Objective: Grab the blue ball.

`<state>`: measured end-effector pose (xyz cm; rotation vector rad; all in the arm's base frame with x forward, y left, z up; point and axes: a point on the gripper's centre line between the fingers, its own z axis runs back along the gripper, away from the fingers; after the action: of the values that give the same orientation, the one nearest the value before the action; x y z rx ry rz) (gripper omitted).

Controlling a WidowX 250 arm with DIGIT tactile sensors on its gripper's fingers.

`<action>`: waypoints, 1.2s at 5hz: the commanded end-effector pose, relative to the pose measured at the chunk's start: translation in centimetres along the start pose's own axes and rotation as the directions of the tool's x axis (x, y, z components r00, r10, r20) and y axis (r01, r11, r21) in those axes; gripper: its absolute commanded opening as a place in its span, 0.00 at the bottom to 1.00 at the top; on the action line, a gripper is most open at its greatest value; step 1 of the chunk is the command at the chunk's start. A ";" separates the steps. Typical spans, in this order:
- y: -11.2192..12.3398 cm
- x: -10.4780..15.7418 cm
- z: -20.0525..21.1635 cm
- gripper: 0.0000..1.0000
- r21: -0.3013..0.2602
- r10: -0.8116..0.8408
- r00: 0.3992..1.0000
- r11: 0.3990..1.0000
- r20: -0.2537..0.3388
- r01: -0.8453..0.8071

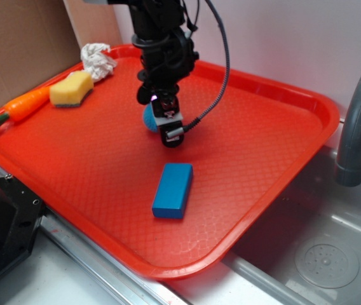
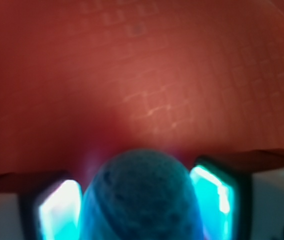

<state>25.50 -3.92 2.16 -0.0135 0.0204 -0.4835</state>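
Observation:
The blue ball (image 1: pixel 148 118), teal with a bumpy knitted surface, sits between the fingers of my gripper (image 1: pixel 161 124) over the middle of the red tray (image 1: pixel 282 101). In the wrist view the ball (image 2: pixel 142 200) fills the gap between the two pads (image 2: pixel 59 210), which press on both its sides. The gripper is shut on the ball. The exterior view does not show whether the ball rests on the tray or is lifted off it.
A flat blue rectangular block (image 1: pixel 173 189) lies on the tray in front of the gripper. A yellow sponge (image 1: pixel 71 88), an orange toy carrot (image 1: pixel 18 108) and a white cloth (image 1: pixel 98 60) lie at the tray's far left. A sink and grey faucet (image 1: pixel 358 121) are to the right.

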 end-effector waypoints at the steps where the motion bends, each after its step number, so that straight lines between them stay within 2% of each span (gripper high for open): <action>1: 0.0 0.4 2.6 0.00 0.040 0.020 0.997 0.999 0.068 -0.022; 2: -0.8 -0.3 5.4 0.00 0.035 0.060 0.991 0.997 0.122 -0.065; 3: -2.9 -2.6 9.8 0.00 -0.007 0.184 0.967 0.983 0.177 -0.186; 4: -3.4 -4.6 11.7 0.00 -0.004 0.362 0.916 0.930 0.173 -0.367; 5: -3.2 -6.3 12.3 0.00 0.007 0.518 0.840 0.850 0.159 -0.526; 6: -1.6 -7.6 11.8 0.00 0.012 0.594 0.793 0.799 0.135 -0.601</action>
<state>17.90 -0.98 13.43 0.0186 -0.0920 0.1600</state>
